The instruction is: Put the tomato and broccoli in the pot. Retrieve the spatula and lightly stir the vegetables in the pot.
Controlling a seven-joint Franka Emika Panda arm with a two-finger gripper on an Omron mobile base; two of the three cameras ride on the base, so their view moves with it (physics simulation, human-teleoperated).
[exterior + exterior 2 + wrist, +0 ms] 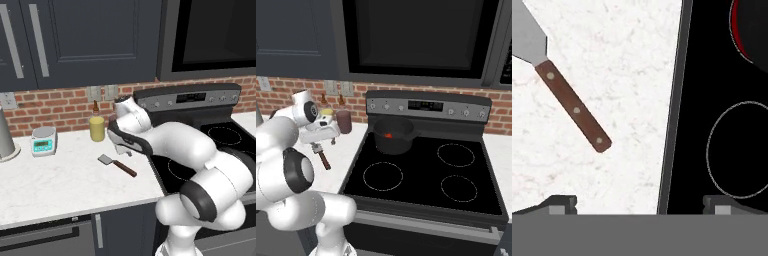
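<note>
Hand view: spatula [559, 85] lies on the counter [632, 75] up-left of the open, empty gripper [639, 204], handle slanting toward it, blade away; stove edge runs between the fingertips

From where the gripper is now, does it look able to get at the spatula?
Probably yes. The gripper is open above the counter, and the spatula lies flat with nothing around its handle.
</note>
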